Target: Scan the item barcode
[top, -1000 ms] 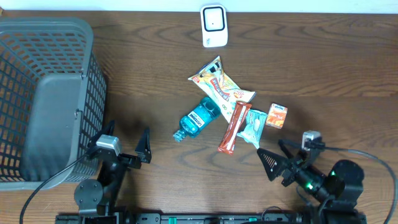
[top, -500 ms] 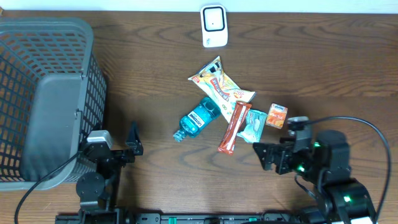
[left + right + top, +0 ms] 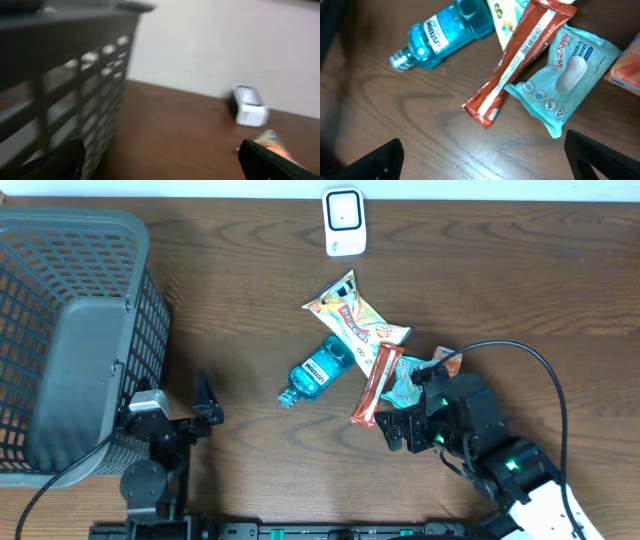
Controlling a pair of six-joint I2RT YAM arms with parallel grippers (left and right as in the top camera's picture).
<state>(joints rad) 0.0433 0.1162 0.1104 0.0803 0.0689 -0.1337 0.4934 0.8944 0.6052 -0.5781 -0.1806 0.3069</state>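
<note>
A white scanner (image 3: 344, 220) stands at the table's far edge and shows blurred in the left wrist view as the scanner (image 3: 247, 105). Mid-table, a snack bag (image 3: 355, 315), a blue mouthwash bottle (image 3: 320, 370), a red-brown bar (image 3: 376, 385), a teal wipes pack (image 3: 405, 388) and an orange box (image 3: 447, 360) lie in a cluster. My right gripper (image 3: 405, 412) hovers open just short of the bar (image 3: 520, 55) and wipes pack (image 3: 565, 82), holding nothing; the bar's barcode faces up. My left gripper (image 3: 185, 415) is open and empty beside the basket.
A large grey mesh basket (image 3: 70, 330) fills the left side, close against my left arm, and its wall (image 3: 65, 90) crowds the left wrist view. The right arm's cable (image 3: 545, 375) loops over the table at the right.
My right arm has moved left and forward until its open jaws reach the bar and wipes pack. My left arm has swung back left, closer to the basket.
</note>
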